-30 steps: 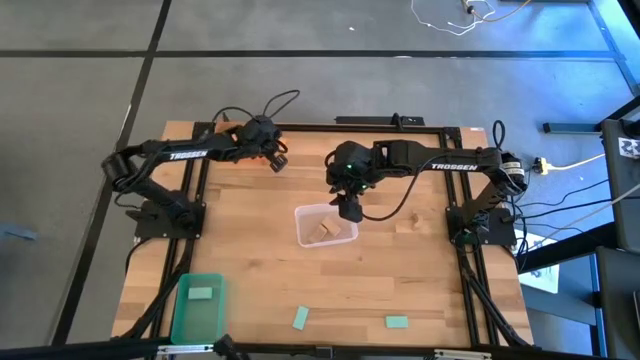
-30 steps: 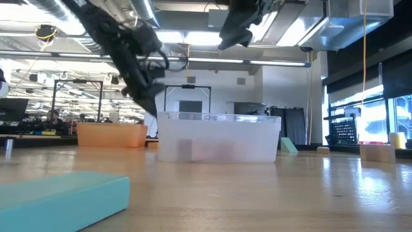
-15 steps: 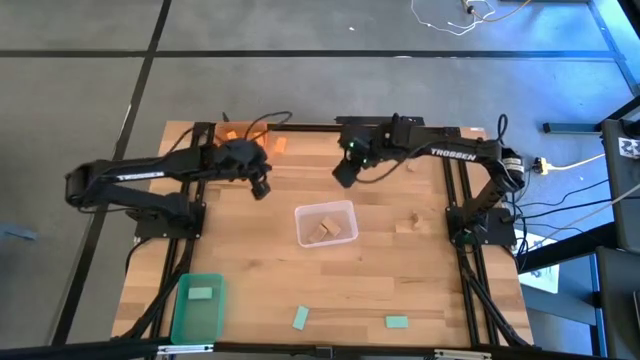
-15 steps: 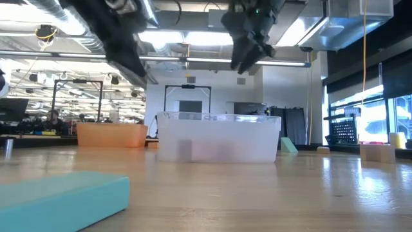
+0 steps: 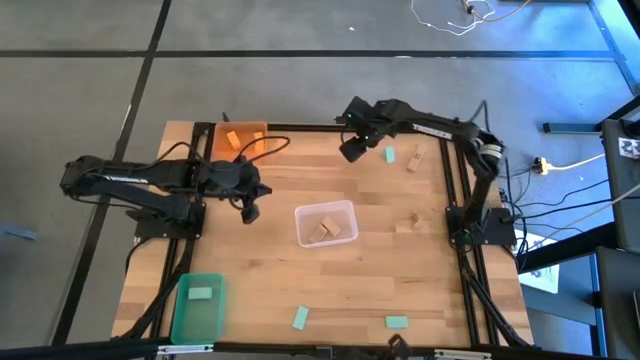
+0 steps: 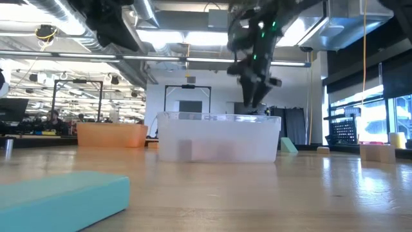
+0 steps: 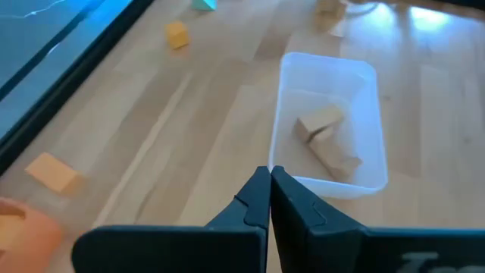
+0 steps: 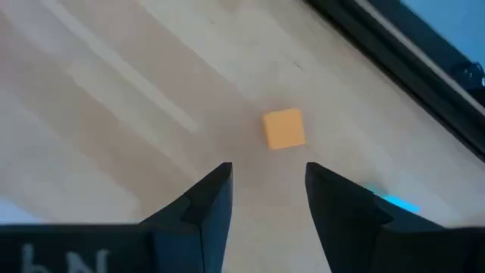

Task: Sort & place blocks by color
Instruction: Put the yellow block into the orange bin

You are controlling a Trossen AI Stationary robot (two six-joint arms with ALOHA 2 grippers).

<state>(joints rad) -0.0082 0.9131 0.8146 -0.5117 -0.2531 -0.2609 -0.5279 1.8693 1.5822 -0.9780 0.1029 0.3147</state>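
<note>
Orange block (image 8: 284, 128) lies beyond the open right tool (image 8: 267, 186).

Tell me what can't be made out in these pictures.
- Orange bin: high view, a cable crosses it, so its blocks can't be counted; low view shows only its wall.
- Clear bin: low view, frosted wall blurs what's inside.
- Orange block: high view, hidden under the right tool.
- Mint block: low view, cut off by the edge.
</note>
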